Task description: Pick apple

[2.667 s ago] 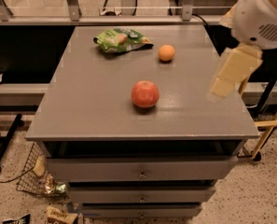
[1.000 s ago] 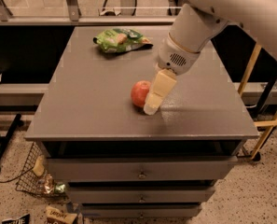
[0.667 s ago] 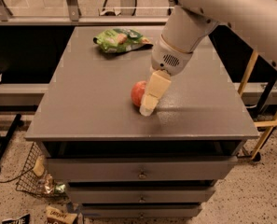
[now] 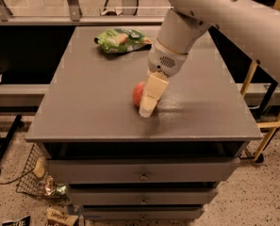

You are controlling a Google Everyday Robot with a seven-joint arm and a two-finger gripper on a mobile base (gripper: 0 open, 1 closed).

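The apple (image 4: pixel 137 93), round and red-orange, lies on the grey table top (image 4: pixel 92 102) near its middle. My gripper (image 4: pixel 148 101) hangs from the white arm (image 4: pixel 177 36) and reaches down right against the apple's right side, with its cream tip just above the table. It covers most of the apple's right half. The smaller orange fruit is hidden behind the arm.
A green snack bag (image 4: pixel 123 39) lies at the table's back. Drawers (image 4: pixel 142 175) sit under the top. A wire basket (image 4: pixel 33 178) and wrappers lie on the floor at the left. A yellow frame (image 4: pixel 267 112) stands at the right.
The arm swung in from the table's right edge to the apple. Over the last second the gripper shifted slightly left and lower against the apple.
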